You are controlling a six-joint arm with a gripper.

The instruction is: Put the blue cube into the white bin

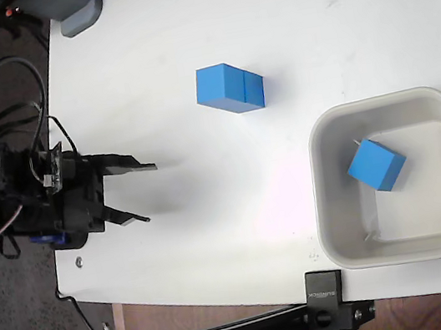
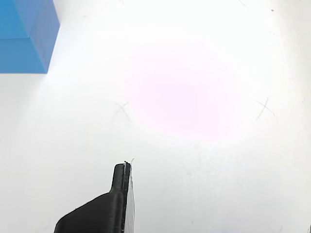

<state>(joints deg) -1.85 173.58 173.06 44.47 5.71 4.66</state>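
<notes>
- My gripper (image 1: 145, 193) hangs over the table (image 1: 216, 242) at nine o'clock in the fixed view, its fingers spread wide, gripping and touching nothing.
- The blue cube (image 1: 375, 164) lies inside the white bin (image 1: 323, 190) at four o'clock.
- Two other blue cubes (image 1: 229, 88) sit touching, near twelve o'clock.
- My wrist view shows one fingertip (image 2: 121, 179) over bare table.

Cube (image 1: 375, 164) inside bin (image 1: 328, 198)
</notes>
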